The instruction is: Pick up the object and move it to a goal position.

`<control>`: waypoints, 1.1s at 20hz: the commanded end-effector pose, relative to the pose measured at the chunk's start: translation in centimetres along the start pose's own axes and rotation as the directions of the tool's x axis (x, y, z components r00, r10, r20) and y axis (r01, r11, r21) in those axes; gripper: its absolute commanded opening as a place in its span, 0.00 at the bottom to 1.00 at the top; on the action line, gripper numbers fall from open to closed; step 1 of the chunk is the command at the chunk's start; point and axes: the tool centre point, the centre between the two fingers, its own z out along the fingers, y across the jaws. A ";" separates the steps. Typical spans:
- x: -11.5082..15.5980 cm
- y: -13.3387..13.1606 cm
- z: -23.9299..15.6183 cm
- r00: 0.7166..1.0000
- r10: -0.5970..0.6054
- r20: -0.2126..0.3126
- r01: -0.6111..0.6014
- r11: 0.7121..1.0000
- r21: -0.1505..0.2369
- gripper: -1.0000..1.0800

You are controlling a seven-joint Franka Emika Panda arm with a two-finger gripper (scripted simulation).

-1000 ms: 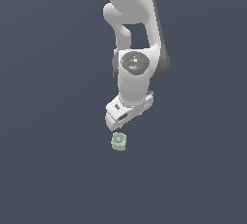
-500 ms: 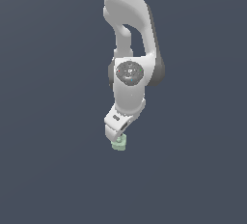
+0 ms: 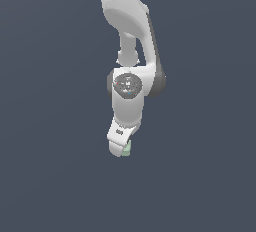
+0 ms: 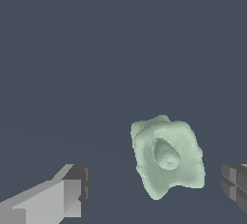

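So in the exterior view, my arm [image 3: 131,61] is folded down low and my gripper [image 3: 121,149] sits right at the counter [image 3: 50,176]. The block [image 3: 127,149] is mostly hidden behind the finger, with just a sliver of mint green poking out on the exterior view's right side of it. From here I honestly can't tell whether the fingers are apart or together, or whether they touch anything.

The wrist view clears that up. My gripper [image 4: 157,189] is spread wide, with one finger [image 4: 53,196] on one side and the other finger's pad [image 4: 235,183] just peeking in at the far edge. The block [image 4: 167,158] lies on the counter between them, raised round bump facing the camera, but not centred: it's much closer to the pad at the edge, with a big gap to the other finger. Neither touches it. It also sits a bit skewed to the closing line, so I'd guess it'll get nudged or twist slightly when I squeeze. Nothing grasped yet.
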 end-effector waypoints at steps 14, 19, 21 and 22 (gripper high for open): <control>-0.9 2.2 1.7 0.968 -0.251 -0.004 0.251 0.968 -0.003 0.96; -1.0 2.3 1.8 0.964 -0.267 -0.004 0.267 0.964 -0.004 0.96; -1.0 2.3 1.9 0.965 -0.262 -0.004 0.262 0.965 -0.003 0.96; -1.0 2.3 2.0 0.965 -0.262 -0.004 0.262 0.965 -0.003 0.96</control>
